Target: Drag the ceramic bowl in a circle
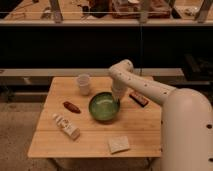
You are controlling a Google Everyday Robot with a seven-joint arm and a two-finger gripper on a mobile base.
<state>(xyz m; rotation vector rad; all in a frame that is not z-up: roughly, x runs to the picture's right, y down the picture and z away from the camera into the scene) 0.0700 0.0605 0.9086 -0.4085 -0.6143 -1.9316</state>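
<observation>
Camera view: claw (118, 102) at bowl (102, 108) rim

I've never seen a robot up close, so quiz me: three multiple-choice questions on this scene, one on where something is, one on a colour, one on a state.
1. Where is the end effector?
A) at the rim of the ceramic bowl
B) out of view
C) raised far above everything

2. What colour is the ceramic bowl?
A) red
B) green
C) blue

3. How does the white cup stand?
A) upright
B) tipped on its side
C) upside down inside the bowl

Answers:
1 A, it sits down against the bowl's rim.
2 B, the bowl is glossy green.
3 A, the cup rests on its base, mouth up.
</observation>
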